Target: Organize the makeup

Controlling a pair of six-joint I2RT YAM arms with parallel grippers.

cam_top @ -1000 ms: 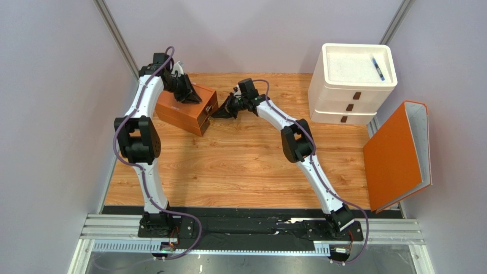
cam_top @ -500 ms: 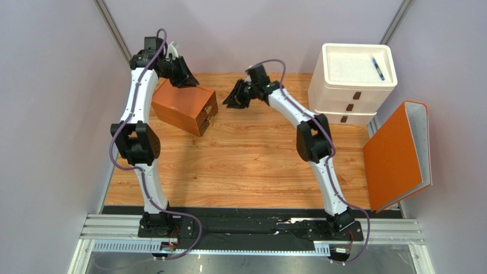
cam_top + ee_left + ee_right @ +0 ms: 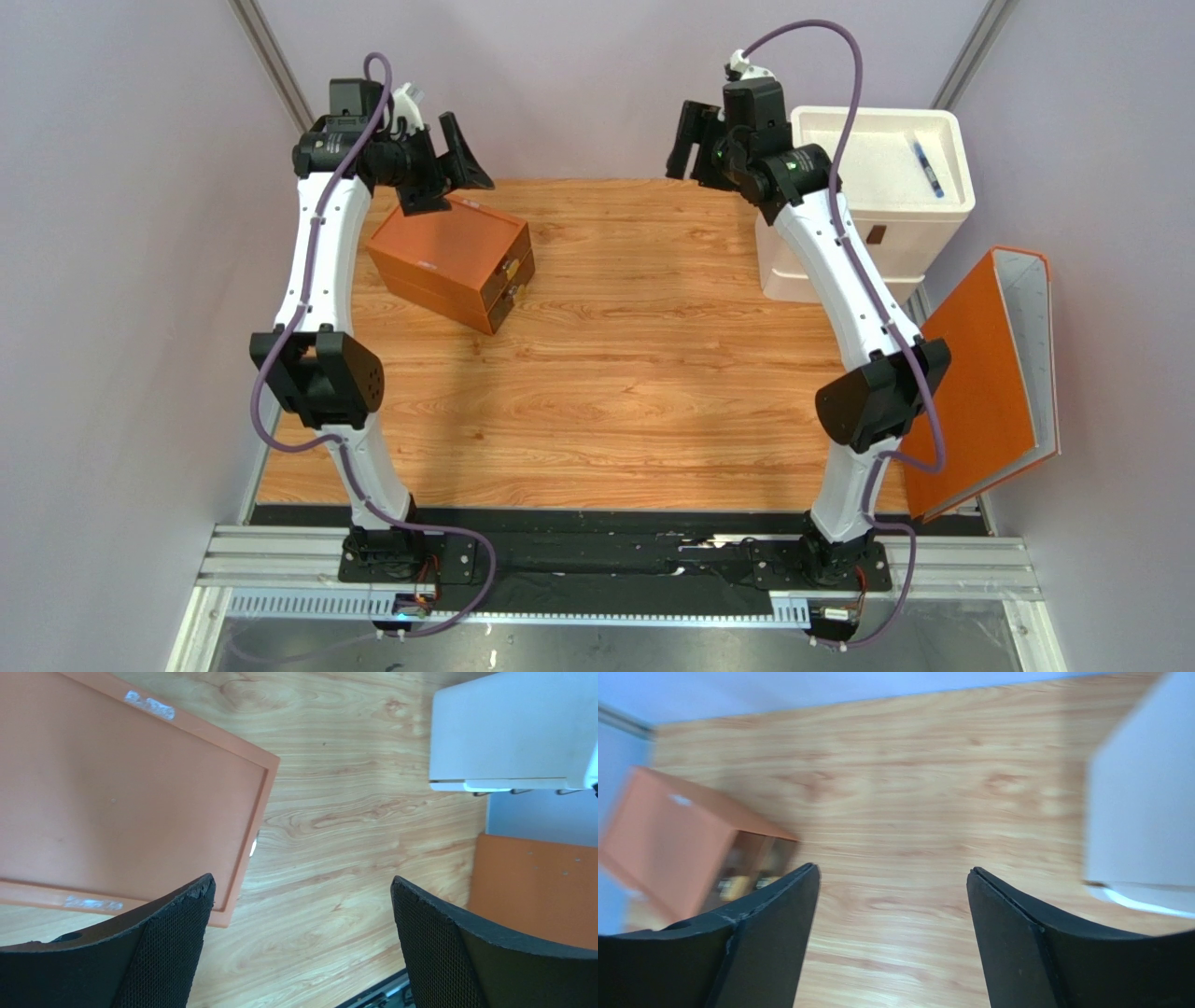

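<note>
Left gripper [image 3: 300,885] and right gripper [image 3: 892,871] were held wide apart, nothing gripped.
The makeup [image 3: 756,875] was only glimpsed, blurred, behind the front of the smooth, square-edged orange drawer box [image 3: 449,259] on the wood-grain table [image 3: 631,378]. It was judged light, hard and slippery, best pinched across the body.

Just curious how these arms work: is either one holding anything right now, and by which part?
Nothing is held. The jaws of the left arm and the right arm stand open and empty.
</note>
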